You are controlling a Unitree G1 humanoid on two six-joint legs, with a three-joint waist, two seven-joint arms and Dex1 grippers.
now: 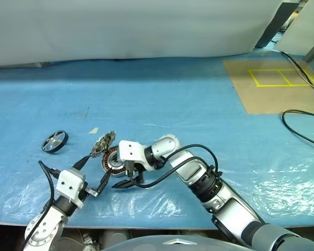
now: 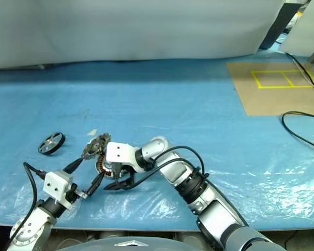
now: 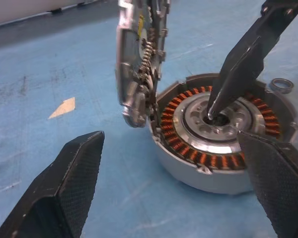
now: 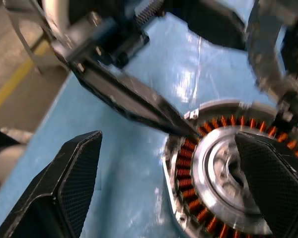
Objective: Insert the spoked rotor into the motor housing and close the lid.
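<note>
**Both jaws apart at the open motor housing; rotor not yet in**

Blue plastic sheeting covers the counter (image 1: 162, 99), with a white backdrop behind it and a brown board marked with yellow tape at the far right.

Motor housing (image 3: 216, 144) rests flat on the sheeting, copper windings and silver centre exposed, open face up. It lies between the two grippers.

Lid (image 1: 103, 143) stands tilted on edge at the housing's rim, touching or just beside it; it sits just past the left jaws' tips, on their outer side.

Left gripper (image 1: 96, 173): jaws apart, nothing between them, pointing toward the housing from the near side.

Right gripper (image 1: 126, 175): jaws apart and empty, angled down from the other side. In the left wrist view one of its fingers (image 3: 238, 64) reaches down to the housing's silver centre; contact cannot be confirmed.

Spoked rotor (image 1: 55, 141) lies on the sheeting well apart from both jaws, beyond the lid on the left gripper's side.
</note>
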